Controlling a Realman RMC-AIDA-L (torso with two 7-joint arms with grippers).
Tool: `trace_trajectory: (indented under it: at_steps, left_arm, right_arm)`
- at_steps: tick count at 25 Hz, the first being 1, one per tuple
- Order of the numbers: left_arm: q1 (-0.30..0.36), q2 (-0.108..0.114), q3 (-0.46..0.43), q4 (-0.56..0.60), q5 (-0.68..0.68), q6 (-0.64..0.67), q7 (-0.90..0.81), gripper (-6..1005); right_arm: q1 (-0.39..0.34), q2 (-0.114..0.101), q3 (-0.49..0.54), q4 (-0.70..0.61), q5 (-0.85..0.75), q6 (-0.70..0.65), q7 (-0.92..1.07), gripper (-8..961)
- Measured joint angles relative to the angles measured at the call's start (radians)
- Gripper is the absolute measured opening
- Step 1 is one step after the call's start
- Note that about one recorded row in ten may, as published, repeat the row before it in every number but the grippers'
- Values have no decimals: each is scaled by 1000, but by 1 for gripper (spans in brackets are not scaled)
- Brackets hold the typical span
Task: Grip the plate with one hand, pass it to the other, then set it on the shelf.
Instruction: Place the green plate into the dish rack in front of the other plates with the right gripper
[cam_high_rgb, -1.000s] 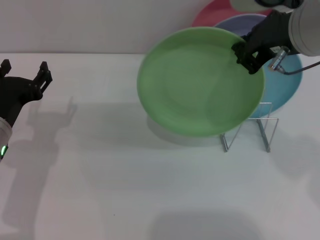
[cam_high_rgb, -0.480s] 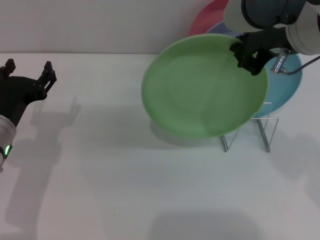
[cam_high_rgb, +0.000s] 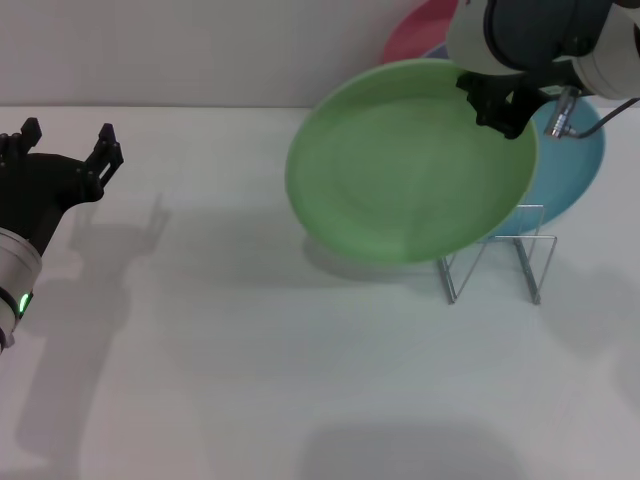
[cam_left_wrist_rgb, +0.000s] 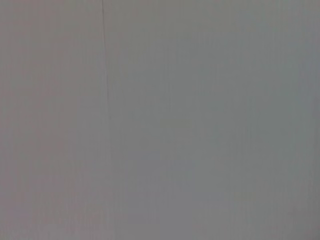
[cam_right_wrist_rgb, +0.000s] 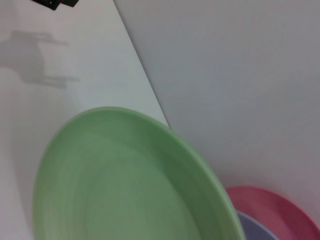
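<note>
White table (cam_high_rgb: 250, 380) against a pale wall. My left hand (cam_high_rgb: 65, 165) hovers at the far left, fingers spread, holding nothing. Centre-right, the plate (cam_high_rgb: 410, 165) hangs tilted in the air above the shelf (cam_high_rgb: 495, 262), not seated in it. My right hand (cam_high_rgb: 497, 108) pinches its upper right rim.

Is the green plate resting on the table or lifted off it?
Lifted: the right hand grips the green plate by its rim, tilted, with its shadow on the table beneath.
</note>
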Motion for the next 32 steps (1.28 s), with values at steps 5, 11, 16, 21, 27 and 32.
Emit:
trace_trajectory:
  at_steps: [5,11,16,21,27,32]
  left_arm:
    - [1,0,7,14,1,39,0,822]
    - [-1,0,12,23,0,59,0,821]
    - [-1,0,16,25,0,59,0,821]
    - [-6,-1,16,25,0,59,0,821]
    - [-18,-2,14,31,0,59,0,821]
    - [-27,-2,15,34,0,59,0,821]
  right_arm:
    - [-7,-16,5,1,-1,-13,-18,55]
    - [-21,-17,11,-1,-1,-51,-53,54]
    - [-26,-17,11,-2,-1,-54,-60,55]
    - [-45,-25,13,-2,-1,-53,-72,56]
    - [-58,-37,14,-2,-1,-54,-73,55]
    - [-68,-39,17,-2,-1,-49,-81,54]
